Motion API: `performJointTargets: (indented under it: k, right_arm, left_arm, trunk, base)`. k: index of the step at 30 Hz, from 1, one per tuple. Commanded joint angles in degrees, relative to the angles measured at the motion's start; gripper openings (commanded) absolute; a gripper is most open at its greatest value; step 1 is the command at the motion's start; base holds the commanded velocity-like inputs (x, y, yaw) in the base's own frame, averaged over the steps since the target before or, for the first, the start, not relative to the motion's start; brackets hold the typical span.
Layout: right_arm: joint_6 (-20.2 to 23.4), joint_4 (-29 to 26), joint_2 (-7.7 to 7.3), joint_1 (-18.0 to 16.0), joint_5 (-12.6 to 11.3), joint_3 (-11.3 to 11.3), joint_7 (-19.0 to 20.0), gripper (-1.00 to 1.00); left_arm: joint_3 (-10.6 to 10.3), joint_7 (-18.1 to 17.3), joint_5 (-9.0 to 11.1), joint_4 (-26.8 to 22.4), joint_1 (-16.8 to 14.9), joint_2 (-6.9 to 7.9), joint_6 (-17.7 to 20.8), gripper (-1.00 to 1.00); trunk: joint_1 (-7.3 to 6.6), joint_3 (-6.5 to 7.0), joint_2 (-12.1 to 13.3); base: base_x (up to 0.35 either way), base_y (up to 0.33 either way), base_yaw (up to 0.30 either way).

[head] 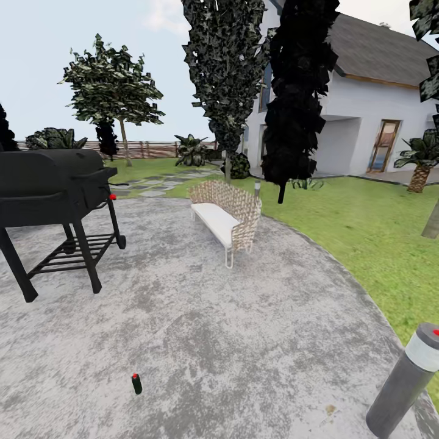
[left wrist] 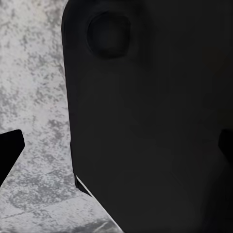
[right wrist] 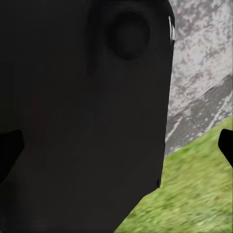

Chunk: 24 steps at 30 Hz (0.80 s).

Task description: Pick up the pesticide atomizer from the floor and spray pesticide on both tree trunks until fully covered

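On the grey mottled floor [head: 244,341], near the head view's lower edge, the pesticide atomizer [head: 136,383] stands upright: a tiny dark bottle with a red top, well apart from the black grill [head: 52,183], the woven bench [head: 227,214] and the grey post [head: 405,381]. Each wrist view shows dark finger tips at both edges, the left fingers [left wrist: 9,153] and the right fingers [right wrist: 9,150] spread, a smooth black body between them, nothing pinched
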Motion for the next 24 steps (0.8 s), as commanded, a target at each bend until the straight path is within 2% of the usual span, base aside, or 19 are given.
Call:
performJointTargets:
  k: [1, 7, 15, 21, 24]
  right_arm:
    - [0.0, 0.0, 0.0, 0.0, 0.01, -0.01, 0.01, 1.0]
    - [-0.01, -0.46, 0.33, -0.28, 0.2, 0.07, -0.17, 1.0]
    - [-0.61, -2.97, 2.69, -1.32, 0.27, 0.09, -0.29, 1.0]
    - [-2.53, -4.33, 1.97, -1.44, 0.23, -0.13, -0.34, 1.0]
    - [-3.5, -5.3, 1.0, -1.48, 0.24, -0.18, -0.3, 1.0]
  left_arm:
    - [-0.02, 0.01, 0.0, 0.0, -0.01, 0.0, 0.0, 1.0]
    - [-0.05, 0.1, 0.32, 0.0, -0.13, -0.35, -0.13, 1.0]
    - [0.09, 0.27, 0.23, -0.67, -0.15, -0.23, -0.26, 1.0]
    - [0.07, 0.81, 0.37, -2.57, -0.37, 1.09, -0.14, 1.0]
    - [0.07, 0.87, 0.44, -3.54, -1.18, 2.03, -0.22, 1.0]
  trunk:
    - [0.0, 0.0, 0.01]
    - [0.0, 0.0, 0.01]
    - [0.0, 0.0, 0.01]
    - [0.0, 0.0, 0.01]
    - [0.0, 0.0, 0.01]
  base:
    - [0.0, 0.0, 0.0]
    - [0.0, 0.0, 0.0]
    - [0.0, 0.0, 0.0]
    - [0.0, 0.0, 0.0]
    - [0.0, 0.0, 0.0]
